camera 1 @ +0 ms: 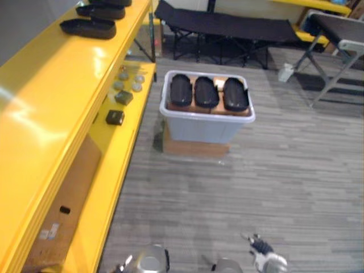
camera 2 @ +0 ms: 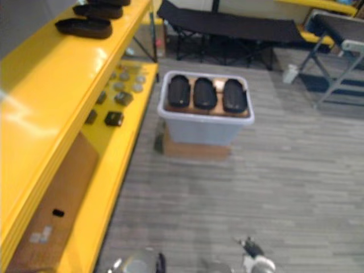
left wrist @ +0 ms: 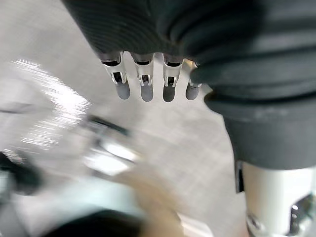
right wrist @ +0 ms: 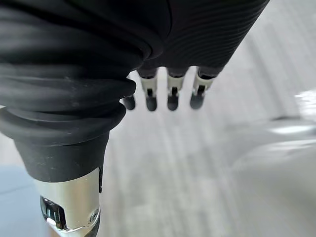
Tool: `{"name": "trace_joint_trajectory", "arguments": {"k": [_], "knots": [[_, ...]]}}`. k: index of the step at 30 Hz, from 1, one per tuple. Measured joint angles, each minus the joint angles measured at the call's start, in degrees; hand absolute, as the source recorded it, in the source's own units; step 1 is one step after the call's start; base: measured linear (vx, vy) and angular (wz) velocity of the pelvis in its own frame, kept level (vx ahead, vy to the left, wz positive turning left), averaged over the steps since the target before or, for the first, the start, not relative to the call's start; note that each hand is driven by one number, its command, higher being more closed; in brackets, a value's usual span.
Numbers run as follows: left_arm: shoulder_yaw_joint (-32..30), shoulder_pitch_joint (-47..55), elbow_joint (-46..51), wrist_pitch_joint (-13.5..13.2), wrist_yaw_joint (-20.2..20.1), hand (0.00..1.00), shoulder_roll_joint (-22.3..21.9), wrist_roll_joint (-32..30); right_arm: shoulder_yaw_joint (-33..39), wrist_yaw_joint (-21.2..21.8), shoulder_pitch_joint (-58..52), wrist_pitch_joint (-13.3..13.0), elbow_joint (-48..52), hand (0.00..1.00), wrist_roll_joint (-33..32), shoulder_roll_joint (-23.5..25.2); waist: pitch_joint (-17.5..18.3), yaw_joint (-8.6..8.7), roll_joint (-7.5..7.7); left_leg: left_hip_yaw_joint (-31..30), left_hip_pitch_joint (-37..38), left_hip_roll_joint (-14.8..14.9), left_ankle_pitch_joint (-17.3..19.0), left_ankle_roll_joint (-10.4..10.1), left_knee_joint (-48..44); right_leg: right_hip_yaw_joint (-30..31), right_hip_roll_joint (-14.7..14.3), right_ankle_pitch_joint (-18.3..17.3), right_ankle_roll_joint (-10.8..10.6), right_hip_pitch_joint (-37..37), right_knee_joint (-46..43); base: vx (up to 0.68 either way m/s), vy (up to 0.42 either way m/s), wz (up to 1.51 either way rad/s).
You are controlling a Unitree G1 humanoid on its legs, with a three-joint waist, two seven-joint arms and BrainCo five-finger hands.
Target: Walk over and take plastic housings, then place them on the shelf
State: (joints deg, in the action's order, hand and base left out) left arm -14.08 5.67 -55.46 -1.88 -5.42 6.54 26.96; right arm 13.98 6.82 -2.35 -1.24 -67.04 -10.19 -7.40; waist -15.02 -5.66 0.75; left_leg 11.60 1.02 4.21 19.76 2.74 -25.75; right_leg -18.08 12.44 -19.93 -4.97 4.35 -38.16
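Hands [left wrist: 144, 81] [right wrist: 172, 94] slack; bin [camera 1: 202, 128] of seemingly three housings [camera 1: 206, 92]

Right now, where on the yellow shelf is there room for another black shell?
The top shelf is bare from the housings at its far end right down to the near end. The lower shelf is crowded: small parts far off, cardboard nearer. The bin is full, three bin housings side by side.
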Motion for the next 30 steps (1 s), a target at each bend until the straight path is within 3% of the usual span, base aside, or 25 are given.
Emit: {"name": "trace_joint_trajectory", "arguments": {"k": [1,2,3,4,5,6,7,9,12,13,15,16,17,18,19,20,21,23,24,26,29,30], "knots": [[1.5,-1.6,0.9,-0.9,0.0,0.00,-0.3,2.1,1.4,-0.4,-1.0,0.3,0.4,0.00,0.1,-0.1,0.3,1.44,-1.61,0.1,1.0,2.1,-0.2,-0.4,1.5,-0.5,-2.1,1.0,-0.8,3.0,8.0,0.31,-0.107,-0.16],[2.0,-2.2,1.0,-1.0,0.0,0.00,-0.3,2.4,1.8,-0.7,-1.4,0.5,0.4,0.00,0.3,0.0,0.4,1.99,-1.87,0.0,1.2,2.7,-0.3,-0.9,1.9,-0.3,-2.4,2.8,-0.8,4.1,11.6,0.25,-0.106,-0.16],[2.0,-3.5,0.9,-1.0,0.2,0.00,-0.3,2.5,2.5,-1.0,-2.0,1.0,1.0,0.00,0.2,0.7,0.6,2.58,-1.65,0.0,1.9,3.2,-0.3,-1.8,2.5,1.1,-2.5,8.2,-0.8,6.0,19.2,0.31,-0.200,-0.08],[2.0,-4.2,0.8,-0.9,0.3,0.00,-0.3,2.8,3.0,-1.3,-2.5,1.7,1.2,0.00,0.3,1.6,1.0,3.12,-0.87,-0.1,2.4,3.4,0.5,-3.8,2.3,2.7,-2.3,16.2,-1.0,6.6,27.3,0.33,-0.237,-0.04],[2.1,-4.3,0.8,-0.7,0.3,0.00,-0.4,3.5,3.4,-1.8,-3.0,1.8,1.2,0.00,0.4,2.1,1.1,3.19,-0.50,-0.3,2.8,3.4,1.2,-5.0,2.0,2.9,-2.0,21.4,-1.1,6.5,30.2,0.41,-0.332,0.09],[1.9,-4.7,0.0,-0.4,0.6,0.00,-1.2,4.1,5.2,-2.2,-3.7,1.8,1.2,0.00,0.5,2.9,1.2,3.40,-0.94,-2.0,3.7,4.4,3.1,-8.0,1.0,2.2,-2.4,28.5,-0.1,5.3,30.2,0.30,-0.237,0.11],[1.8,-4.8,-0.3,0.9,0.8,0.00,-3.6,4.0,5.9,-2.5,-3.8,1.7,1.3,0.00,2.3,1.7,1.2,3.33,-3.06,-3.7,4.1,6.2,2.8,-8.2,1.3,2.1,-3.7,26.9,0.9,5.2,27.7,0.33,-0.243,0.23],[2.0,-4.5,-0.6,1.5,1.4,0.00,-6.0,3.7,7.0,-3.1,-4.0,1.4,1.1,0.00,3.2,1.7,1.3,3.49,-3.99,-5.7,6.4,6.5,1.6,-8.9,3.5,1.0,-3.3,21.6,1.1,5.6,21.6,0.23,-0.150,0.34],[1.9,-3.2,-1.4,2.1,3.2,0.00,-5.6,2.4,5.4,-3.9,-4.0,0.5,0.9,0.00,4.3,1.8,1.9,3.40,-2.33,-6.7,7.1,6.4,-0.1,-8.8,0.3,0.7,-1.6,13.3,0.8,6.3,12.7,0.18,-0.194,0.29],[1.9,-2.2,-1.8,2.3,4.2,0.00,-5.3,1.9,3.0,-4.5,-3.8,-0.3,0.6,0.00,4.4,1.7,2.5,3.38,-1.92,-7.4,4.9,6.6,-1.1,-8.6,-5.5,0.7,-1.2,10.6,0.7,6.4,10.6,0.15,-0.186,0.07],[1.4,-0.2,-2.0,2.7,5.2,0.00,-4.8,2.2,-0.6,-4.9,-3.1,-1.5,0.6,0.00,4.4,0.1,2.7,3.25,-2.70,-10.0,-0.9,8.0,-6.3,-9.3,-17.2,-0.3,-2.2,9.5,0.9,4.3,11.7,0.14,-0.153,0.08],[1.3,0.4,-2.2,2.8,5.5,0.00,-4.8,1.9,-2.2,-5.3,-3.2,-2.0,0.6,0.00,4.6,-0.6,2.9,3.24,-3.68,-11.4,-3.7,9.2,-12.1,-10.1,-22.8,-1.1,-3.6,9.5,1.0,1.4,14.4,0.20,-0.112,0.17],[0.7,1.5,-2.9,3.3,5.4,0.00,-4.4,2.0,-3.8,-5.5,-3.2,-3.2,0.6,0.00,5.7,-1.1,2.5,3.16,-3.76,-12.3,-5.9,10.0,-19.6,-10.2,-27.0,-1.0,-5.3,9.9,1.7,-2.3,18.3,0.29,-0.134,0.18],[0.8,2.0,-3.7,3.3,5.4,0.00,-4.1,2.1,-4.3,-5.5,-3.2,-3.9,0.7,0.00,6.0,-1.4,2.5,3.15,-3.89,-12.6,-7.3,10.1,-18.4,-10.6,-29.8,-1.0,-5.8,10.4,2.3,-3.9,20.4,0.34,-0.112,0.11],[0.5,2.8,-4.2,3.5,5.4,0.00,-4.2,2.4,-4.6,-5.5,-2.4,-4.9,0.9,0.00,6.5,-1.8,2.2,2.73,-4.55,-12.0,-10.2,9.5,-11.6,-10.0,-31.9,-1.1,-6.5,11.2,3.2,-6.6,23.5,0.34,-0.060,0.01],[0.2,3.5,-4.1,3.9,5.3,0.00,-4.7,2.3,-4.6,-5.5,-0.7,-5.4,1.0,0.00,6.5,-2.3,2.1,2.37,-4.48,-10.6,-12.5,7.7,-7.3,-10.1,-27.2,-1.1,-6.3,11.9,3.0,-8.4,25.8,0.29,-0.005,-0.04],[0.1,3.9,-4.1,4.0,5.3,0.00,-4.8,2.3,-4.5,-5.5,0.2,-5.9,1.1,0.00,6.5,-2.4,2.1,1.81,-4.39,-9.4,-13.1,6.3,-6.5,-9.7,-22.5,-1.1,-5.9,12.3,2.6,-9.0,26.5,0.21,0.036,-0.16],[0.1,5.3,-4.2,4.6,5.1,0.00,-4.7,1.7,-4.5,-5.6,2.2,-7.4,1.6,0.00,6.4,-2.6,2.0,0.53,-4.31,-7.0,-12.8,2.5,-8.8,-9.3,-2.4,-1.1,-5.1,12.2,1.4,-10.7,27.5,0.22,0.088,-0.17],[0.1,5.9,-4.5,4.9,4.7,0.00,-4.6,1.1,-4.8,-5.8,3.2,-7.7,2.9,0.00,6.2,-2.8,1.5,-0.72,-4.45,-5.8,-11.6,1.8,-14.3,-5.2,3.8,-0.4,-5.3,10.9,0.1,-11.6,26.8,0.31,0.081,-0.03],[-0.5,5.3,-4.1,5.3,3.5,0.00,-2.5,-1.1,-6.9,-5.5,4.8,-7.7,4.2,0.00,6.0,-1.8,1.2,-1.49,-1.02,-5.9,-10.2,-1.1,-14.3,-5.5,6.4,-1.0,-3.5,10.0,-1.1,-13.4,28.2,0.31,0.042,0.23],[-0.7,4.5,-4.1,4.6,2.2,0.00,-1.8,-3.1,-6.7,-5.6,6.8,-7.4,4.2,0.00,5.7,-2.4,0.3,-1.60,0.19,-6.3,-10.7,-2.5,-12.0,-4.3,4.8,-2.1,-2.5,9.1,-1.6,-14.4,28.5,0.22,0.034,0.23],[-0.7,3.9,-4.1,3.6,2.2,0.00,-2.0,-3.2,-6.5,-5.5,6.8,-7.1,4.1,0.00,5.2,-2.7,0.3,-1.66,0.25,-6.4,-11.2,-3.0,-9.5,-3.3,2.2,-2.3,-1.9,7.5,-2.3,-14.8,27.2,0.22,0.088,0.10]]}}
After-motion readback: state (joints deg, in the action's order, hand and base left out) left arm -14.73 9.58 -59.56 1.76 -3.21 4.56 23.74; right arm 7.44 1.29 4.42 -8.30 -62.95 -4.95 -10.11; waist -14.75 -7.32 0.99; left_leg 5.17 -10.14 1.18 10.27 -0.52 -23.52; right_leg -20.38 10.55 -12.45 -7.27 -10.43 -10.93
